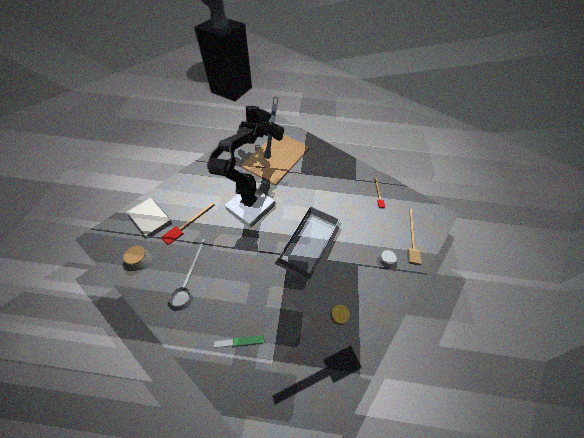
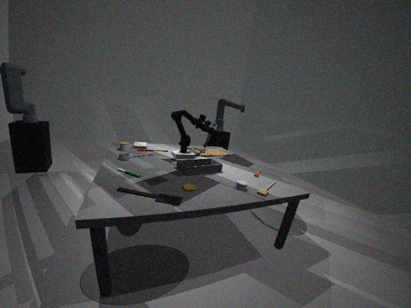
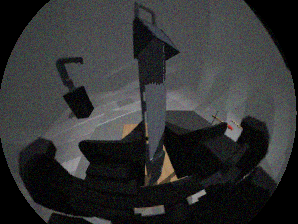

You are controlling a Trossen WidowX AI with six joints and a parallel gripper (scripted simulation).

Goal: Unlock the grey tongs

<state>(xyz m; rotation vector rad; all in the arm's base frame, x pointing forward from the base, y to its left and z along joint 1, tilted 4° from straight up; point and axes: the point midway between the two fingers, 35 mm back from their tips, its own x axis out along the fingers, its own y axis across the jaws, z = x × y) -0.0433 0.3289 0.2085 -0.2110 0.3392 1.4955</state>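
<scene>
Your arm rises from its base plate (image 1: 249,207) near the middle of the desk's far half, folds at the elbow and reaches toward the far edge. The forearm runs roughly level in the exterior view, with the wrist tipped slightly down. Your gripper (image 1: 270,131) hangs above the desk surface, well clear of it. Its fingers are clamped on the grey tongs (image 3: 149,96), gripping them partway along their length, with both ends projecting beyond the jaws.
</scene>
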